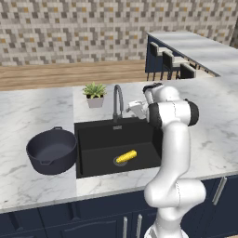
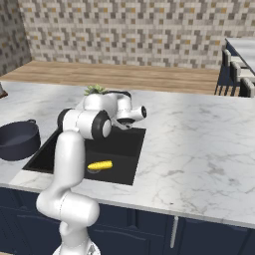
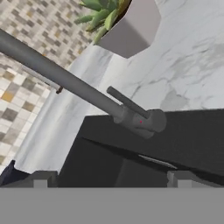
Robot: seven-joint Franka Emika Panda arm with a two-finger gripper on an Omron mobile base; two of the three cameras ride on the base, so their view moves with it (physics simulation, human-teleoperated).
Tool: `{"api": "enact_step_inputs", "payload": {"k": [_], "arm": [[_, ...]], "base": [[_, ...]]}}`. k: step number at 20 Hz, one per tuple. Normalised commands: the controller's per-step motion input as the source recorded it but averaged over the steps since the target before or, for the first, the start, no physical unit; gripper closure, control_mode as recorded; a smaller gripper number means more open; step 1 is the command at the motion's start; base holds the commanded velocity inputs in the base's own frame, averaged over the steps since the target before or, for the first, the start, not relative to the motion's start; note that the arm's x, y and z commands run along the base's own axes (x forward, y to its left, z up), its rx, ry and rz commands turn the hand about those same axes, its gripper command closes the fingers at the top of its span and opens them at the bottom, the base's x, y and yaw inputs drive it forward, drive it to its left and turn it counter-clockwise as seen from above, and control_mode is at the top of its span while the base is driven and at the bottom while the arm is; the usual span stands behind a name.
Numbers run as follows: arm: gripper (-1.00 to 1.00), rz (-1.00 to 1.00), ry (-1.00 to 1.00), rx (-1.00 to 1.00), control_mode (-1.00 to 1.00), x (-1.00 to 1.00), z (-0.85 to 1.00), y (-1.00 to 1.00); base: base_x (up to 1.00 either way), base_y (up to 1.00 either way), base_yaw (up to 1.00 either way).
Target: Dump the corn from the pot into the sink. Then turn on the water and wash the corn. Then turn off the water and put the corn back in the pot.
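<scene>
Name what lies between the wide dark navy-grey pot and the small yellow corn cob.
In the left base view, a strip of white marble counter and the black sink's left wall separate the wide dark pot from the yellow corn cob.

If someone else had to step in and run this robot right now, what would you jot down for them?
End effector: open, empty, up by the faucet, facing its lever.
Corn: lies in the sink, beside the drain.
Pot: upright and empty on the counter left of the sink.
Done: corn dumped.
Left: turn the water on, wash the corn, turn the water off, return the corn to the pot. No water can be seen running.
</scene>
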Motion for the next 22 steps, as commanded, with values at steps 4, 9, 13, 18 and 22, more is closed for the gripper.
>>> {"api": "enact_step_inputs", "payload": {"k": [4, 9, 13, 18, 22], "arm": [[-1.0, 0.01, -0.01, 0.0, -1.0, 0.2, -0.1, 0.1], [-1.0, 0.02, -0.02, 0.0, -1.0, 0.2, -0.14, 0.09], [-1.0, 0.01, -0.03, 0.0, -1.0, 0.23, -0.16, 0.1], [-1.0, 0.0, 0.0, 0.0, -1.0, 0.31, -0.13, 0.01], [-1.0, 0.0, 0.0, 0.0, -1.0, 0.37, -0.11, 0.0]], "base": [[0.0, 0.0, 0.0], [0.0, 0.0, 0.0], [0.0, 0.0, 0.0], [0.0, 0.0, 0.0], [0.0, 0.0, 0.0]]}}
